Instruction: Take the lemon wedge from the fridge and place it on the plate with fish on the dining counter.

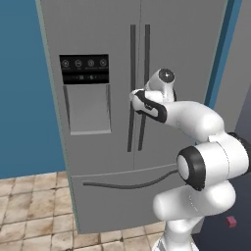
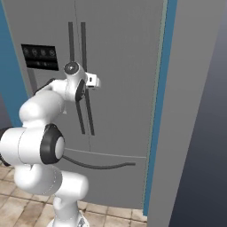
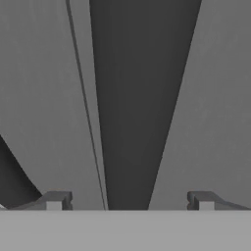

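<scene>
At the closed fridge (image 1: 147, 59), a vertical door handle (image 3: 142, 108) is framed dead ahead between the gripper's (image 3: 130, 202) parted jaws.

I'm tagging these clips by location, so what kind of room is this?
Most likely a kitchen: a tall grey French-door fridge with a black dispenser panel, a beige tiled floor and blue walls.
</scene>
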